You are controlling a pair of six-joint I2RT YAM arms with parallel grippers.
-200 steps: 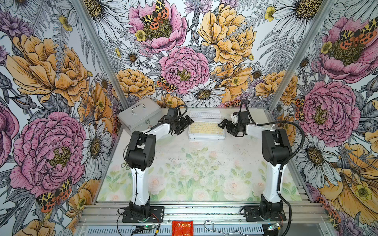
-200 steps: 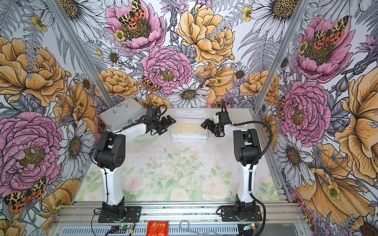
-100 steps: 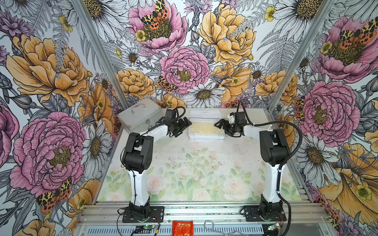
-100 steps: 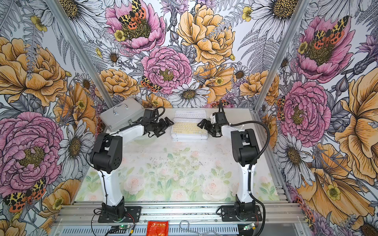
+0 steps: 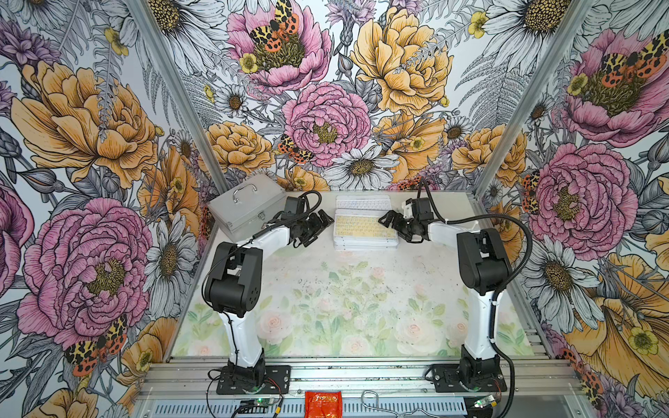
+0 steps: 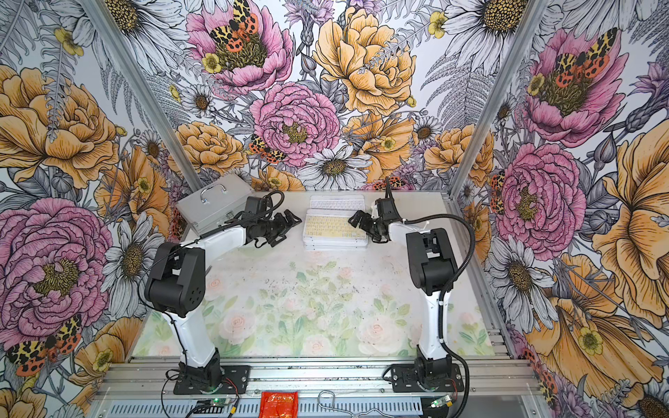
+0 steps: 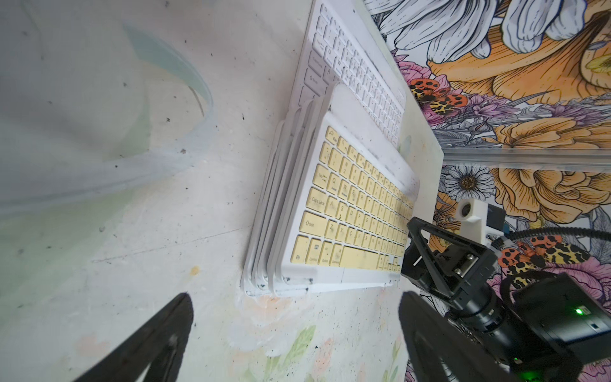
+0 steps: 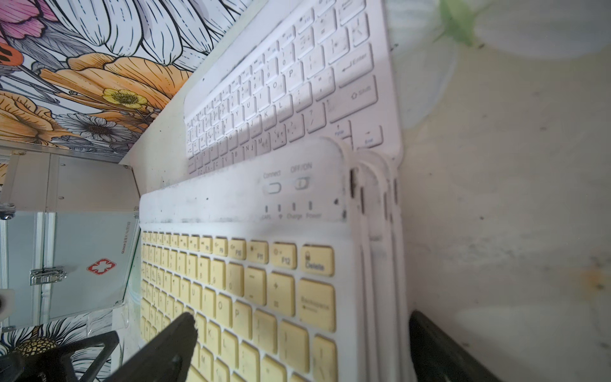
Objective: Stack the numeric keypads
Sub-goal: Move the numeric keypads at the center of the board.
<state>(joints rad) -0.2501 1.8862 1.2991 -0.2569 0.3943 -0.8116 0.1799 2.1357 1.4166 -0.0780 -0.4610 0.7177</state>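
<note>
Wide and empty, left end effector (image 5: 319, 228) and right end effector (image 5: 392, 228) flank the stack (image 5: 364, 228), likely to square its edges; white keypad (image 5: 363, 201) lies behind, unstacked.

My two top views sit high over the near edge, looking down and toward the back wall (image 5: 325, 108); both cover the whole counter (image 5: 325, 289). Left wrist cam is low and close, facing across the stack of numeric keypads (image 7: 347, 211) to the right hand (image 7: 426, 254). Right wrist cam is even closer, facing back over the same stack toward the silver case (image 8: 82, 258). Both wrist cams share that stack.
</note>
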